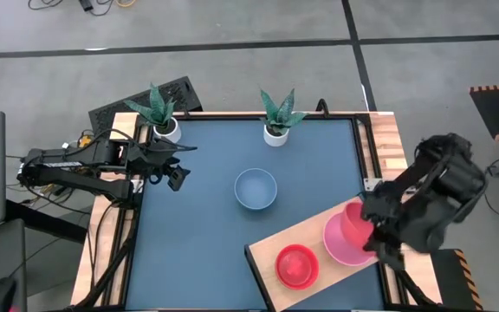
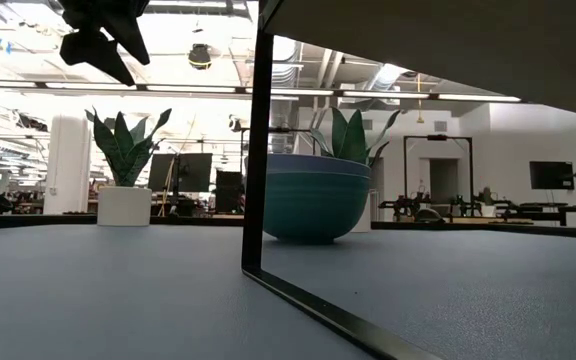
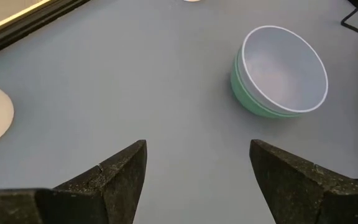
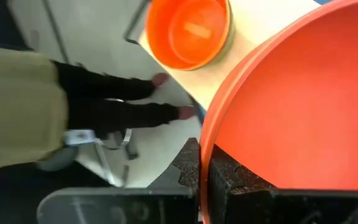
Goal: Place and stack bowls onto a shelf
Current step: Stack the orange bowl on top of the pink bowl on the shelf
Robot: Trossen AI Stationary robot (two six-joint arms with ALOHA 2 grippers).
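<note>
A pink bowl is over the right end of the pale wood shelf, with my right gripper shut on it. A smaller red bowl rests on the shelf's near end and shows in the right wrist view as the red bowl. The light blue bowl stands upright on the blue table mid-way back. My left gripper hovers open to the left of it. In the left wrist view the blue bowl lies beyond my left gripper. My right gripper holds the pink bowl by its rim, on the side toward the table's right edge. One finger is inside the bowl and one is outside, pinching the wall. The bowl stays upright over the shelf; its base is lifted clear of the board.
Two white plant pots stand along the table's far edge. In the low view the shelf's black metal leg rises in front of the blue bowl. A person stands beyond the table's near edge.
</note>
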